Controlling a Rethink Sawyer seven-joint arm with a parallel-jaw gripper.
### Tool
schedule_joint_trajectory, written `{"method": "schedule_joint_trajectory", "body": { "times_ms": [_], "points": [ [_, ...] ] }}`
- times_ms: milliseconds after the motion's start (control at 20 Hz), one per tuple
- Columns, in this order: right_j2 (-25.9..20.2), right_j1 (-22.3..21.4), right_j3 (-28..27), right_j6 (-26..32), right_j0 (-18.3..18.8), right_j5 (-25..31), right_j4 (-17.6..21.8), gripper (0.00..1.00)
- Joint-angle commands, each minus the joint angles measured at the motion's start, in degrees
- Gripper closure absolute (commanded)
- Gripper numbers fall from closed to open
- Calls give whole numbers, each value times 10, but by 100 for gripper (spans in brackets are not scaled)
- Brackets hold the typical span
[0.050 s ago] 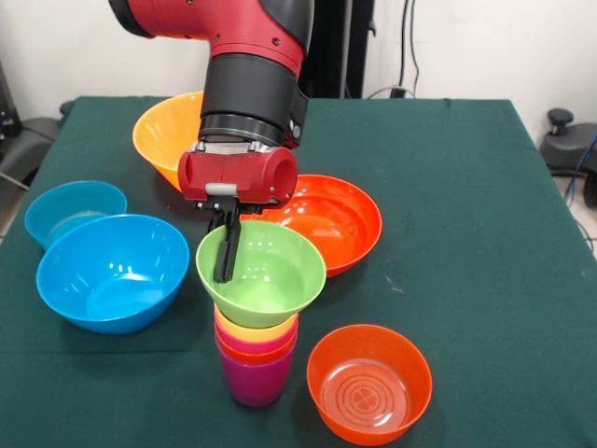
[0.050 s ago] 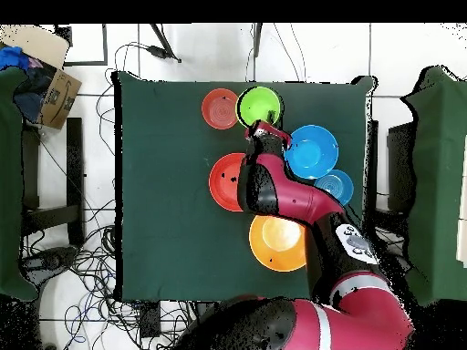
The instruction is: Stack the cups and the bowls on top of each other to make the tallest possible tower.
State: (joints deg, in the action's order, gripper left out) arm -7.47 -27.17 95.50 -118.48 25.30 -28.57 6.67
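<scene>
Taking the tower (image 1: 256,359) of nested tumblers as our landmark, we read the front view from left to right. Far to its left and farther back sits the small blue bowl (image 1: 73,207), with the large blue bowl (image 1: 112,272) just in front of it and touching it. Behind the tower, toward the back of the green worktop (image 1: 485,243), we see the large orange-yellow bowl (image 1: 163,131), partly hidden by the arm. The tower itself shows a purple base cup with orange-red, crimson and yellow rims above it, and the small green bowl (image 1: 266,266) rests upright on top. Our tool (image 1: 227,250) hangs at that bowl's left rim, one dark finger reaching down inside; we cannot tell whether it is apart or clamped on the rim. Behind and right of the tower lies the wide shallow red-orange bowl (image 1: 331,219). Just right of the tower's base stands the small translucent orange bowl (image 1: 369,383).
</scene>
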Motion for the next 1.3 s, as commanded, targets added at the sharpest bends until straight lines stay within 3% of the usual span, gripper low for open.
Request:
{"method": "schedule_joint_trajectory", "body": {
  "times_ms": [50, 1200, 1250, 1300],
  "points": [
    [-35, 18, -29, -74, 4, -8, 45, 100],
    [-48, 21, -28, -82, 3, -11, 43, 100],
    [-48, 21, -28, -81, 2, -11, 43, 0],
    [-49, 21, -29, -81, 3, -10, 45, 0]
  ]
}}
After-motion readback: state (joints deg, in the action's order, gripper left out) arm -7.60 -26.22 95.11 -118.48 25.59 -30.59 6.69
